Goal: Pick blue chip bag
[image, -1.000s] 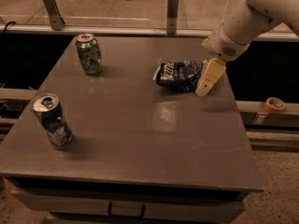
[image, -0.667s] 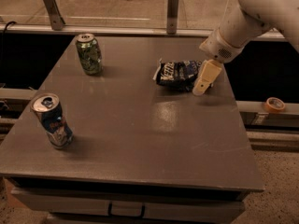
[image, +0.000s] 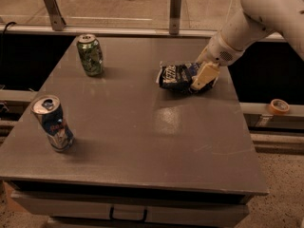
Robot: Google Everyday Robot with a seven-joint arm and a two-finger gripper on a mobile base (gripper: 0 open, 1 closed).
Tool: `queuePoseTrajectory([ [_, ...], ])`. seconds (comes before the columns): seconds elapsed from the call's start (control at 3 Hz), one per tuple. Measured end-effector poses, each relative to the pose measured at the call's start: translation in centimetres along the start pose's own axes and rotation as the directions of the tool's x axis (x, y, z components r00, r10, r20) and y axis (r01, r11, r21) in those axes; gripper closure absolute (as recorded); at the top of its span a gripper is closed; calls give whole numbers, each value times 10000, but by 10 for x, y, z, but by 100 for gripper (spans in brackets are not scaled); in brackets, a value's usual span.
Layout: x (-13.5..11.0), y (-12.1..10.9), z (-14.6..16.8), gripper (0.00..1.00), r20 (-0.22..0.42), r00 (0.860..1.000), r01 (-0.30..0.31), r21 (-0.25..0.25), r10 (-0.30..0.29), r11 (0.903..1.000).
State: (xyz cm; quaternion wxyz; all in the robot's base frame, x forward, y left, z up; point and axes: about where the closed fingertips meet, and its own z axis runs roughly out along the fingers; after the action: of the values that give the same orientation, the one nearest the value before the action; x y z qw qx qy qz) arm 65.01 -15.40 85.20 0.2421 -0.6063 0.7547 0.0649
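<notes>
gripper (image: 205,76) is held at the right end of the blue chip bag (image: 175,76) | spread cannot be told | bag is laid on surface (image: 142,137), long axis run leftward from gripper

Made out white lettering on the blue chip bag (image: 175,75) but could not read a single word of it. Found only unreadable marks on the green can (image: 90,56) and the blue can (image: 54,125) standing on the desk (image: 142,146). Noted the jaws down at the bag's right end.
</notes>
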Motion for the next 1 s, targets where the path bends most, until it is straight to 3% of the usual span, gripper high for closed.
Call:
queuePoseTrajectory([
  [0.67,-58,36,-33,90,1148,9913,690,-341,-647,9970],
  [1.0,-105,53,-72,100,2132,9708,1168,-206,-1098,9929],
])
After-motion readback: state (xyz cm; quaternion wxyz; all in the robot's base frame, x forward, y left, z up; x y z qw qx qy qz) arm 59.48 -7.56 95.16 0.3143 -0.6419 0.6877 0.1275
